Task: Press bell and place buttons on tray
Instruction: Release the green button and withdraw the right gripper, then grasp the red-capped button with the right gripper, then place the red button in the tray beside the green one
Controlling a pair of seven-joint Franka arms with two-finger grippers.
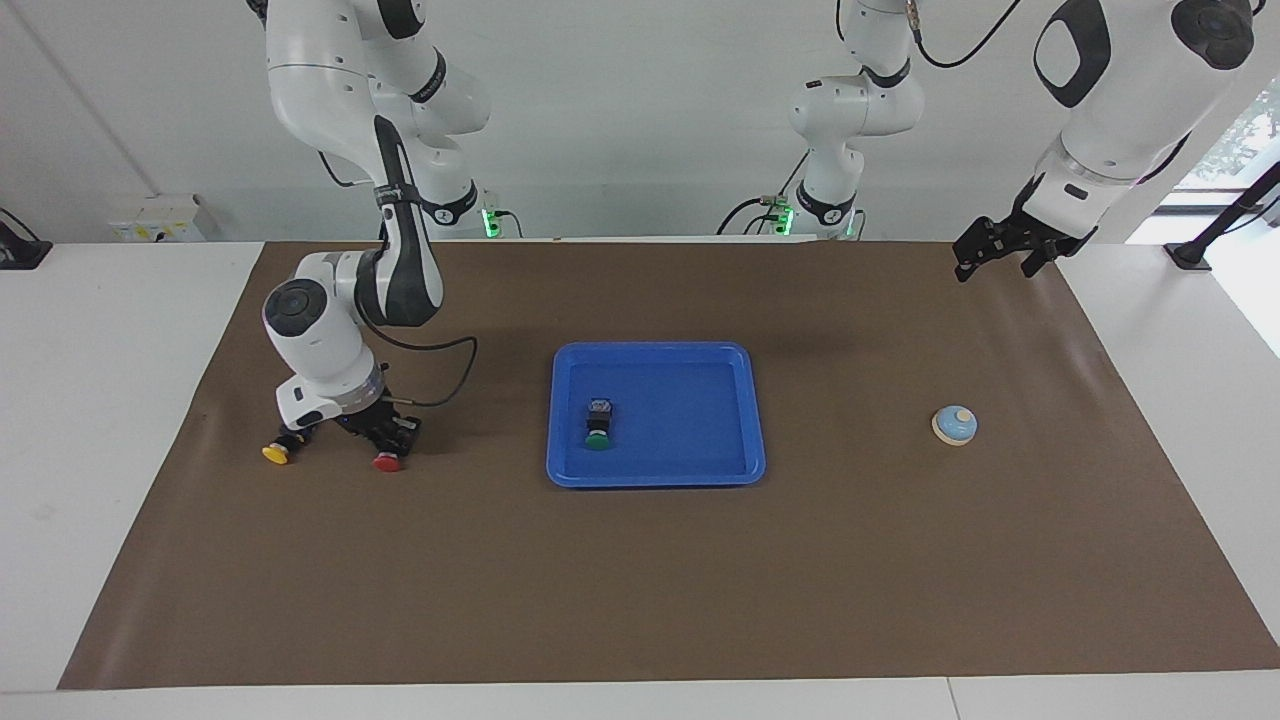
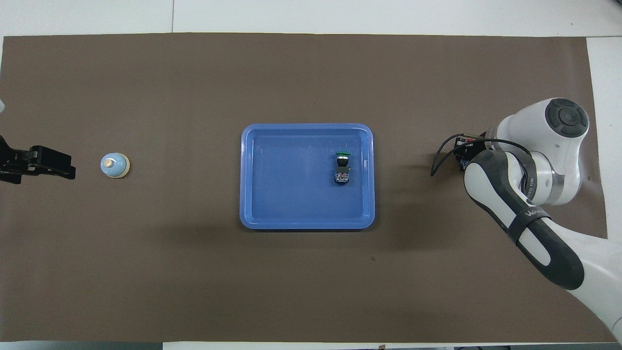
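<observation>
The blue tray (image 1: 655, 348) (image 2: 307, 127) lies mid-mat with the green button (image 1: 598, 430) (image 2: 342, 167) on its side inside it. Toward the right arm's end, the red button (image 1: 386, 462) and the yellow button (image 1: 277, 452) lie on the mat. My right gripper (image 1: 388, 442) is down at the red button, shut on its black body. From overhead the right arm covers both of these buttons. The light-blue bell (image 1: 955, 425) (image 2: 114, 165) stands toward the left arm's end. My left gripper (image 1: 997, 262) (image 2: 63, 165) hangs open over the mat's edge there and waits.
A brown mat (image 1: 640, 580) covers the table, with white tabletop (image 1: 100, 400) around it. The right arm's black cable (image 1: 440, 385) loops over the mat between the red button and the tray.
</observation>
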